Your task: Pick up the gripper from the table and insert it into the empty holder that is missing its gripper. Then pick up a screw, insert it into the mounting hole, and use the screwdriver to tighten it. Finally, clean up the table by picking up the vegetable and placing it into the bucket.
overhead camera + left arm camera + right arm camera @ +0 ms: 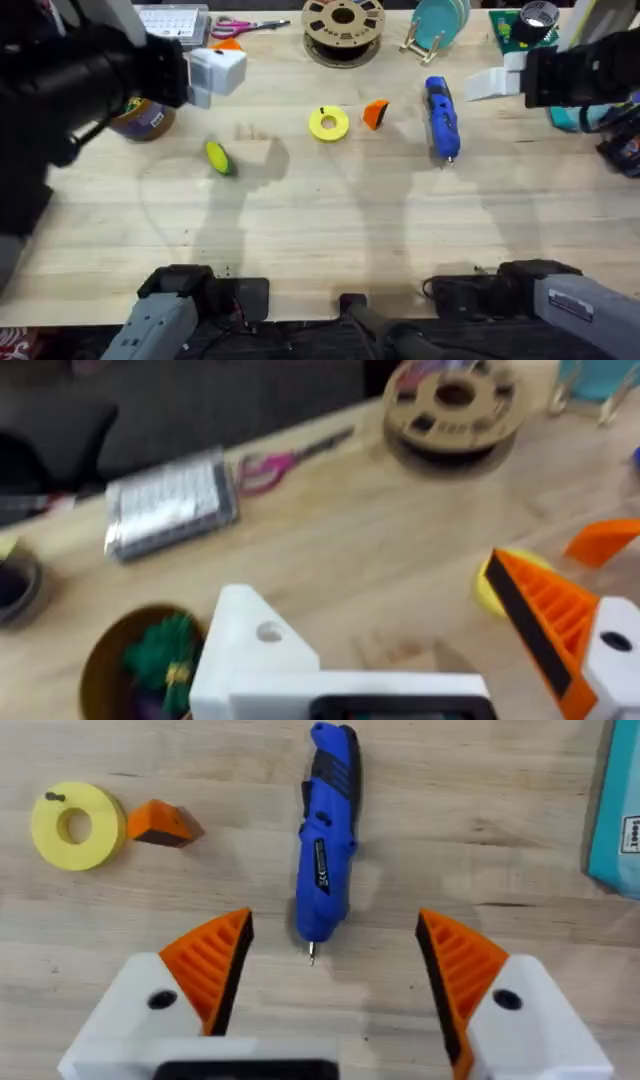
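Note:
The loose orange gripper point(375, 113) lies on the table beside a yellow ring point(328, 123), and a tiny dark screw point(322, 111) rests on the ring's far edge. To their right lies the blue screwdriver point(441, 118). My left gripper point(375, 595) hovers open above bare table to the right of the bucket point(110, 670). One side is a bare white holder point(255, 650) and the other carries an orange wedge. My right gripper point(335, 920) is open above the screwdriver point(325, 850), bit pointing toward it. The yellow vegetable point(218, 157) lies left of centre, near the half-hidden bucket point(145, 118).
A brown filament spool point(343, 25), pink scissors point(240, 27), a silver packet point(170, 505) and a rack of teal plates point(440, 25) line the far edge. A teal box point(615, 820) sits at the right. Something green lies inside the bucket.

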Tool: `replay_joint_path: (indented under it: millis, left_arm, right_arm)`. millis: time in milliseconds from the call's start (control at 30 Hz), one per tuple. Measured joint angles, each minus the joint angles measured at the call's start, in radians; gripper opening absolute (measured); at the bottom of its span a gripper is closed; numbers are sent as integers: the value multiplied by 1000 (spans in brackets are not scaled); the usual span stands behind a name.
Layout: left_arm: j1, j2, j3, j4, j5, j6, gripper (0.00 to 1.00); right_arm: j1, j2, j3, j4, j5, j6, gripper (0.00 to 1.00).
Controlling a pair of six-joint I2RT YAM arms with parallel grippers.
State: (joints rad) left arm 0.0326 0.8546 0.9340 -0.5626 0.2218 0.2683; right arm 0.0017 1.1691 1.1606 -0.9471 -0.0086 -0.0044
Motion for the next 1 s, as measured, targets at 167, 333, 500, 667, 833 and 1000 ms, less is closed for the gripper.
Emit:
replay_joint_path:
  millis: [167, 333, 500, 667, 833, 1000]
  left_arm:
    - [0, -110, -159, 153, 87, 3, 985]
    - [0, -226, -341, 305, 168, 3, 986]
    - [0, -346, -512, 439, 230, -5, 986]
    - [0, -486, -653, 552, 254, -69, 985]
    - [0, -612, -751, 620, 254, -164, 985]
    - [0, -707, -826, 653, 245, -308, 985]
  right_arm:
    - [0, 0, 0, 0, 0, 0, 998]
    - [0, 0, 0, 0, 0, 0, 998]
    - [0, 0, 0, 0, 0, 0, 998]
    - [0, 0, 0, 0, 0, 0, 998]
    - [0, 0, 0, 0, 0, 0, 998]
    - [0, 0, 0, 0, 0, 0, 998]
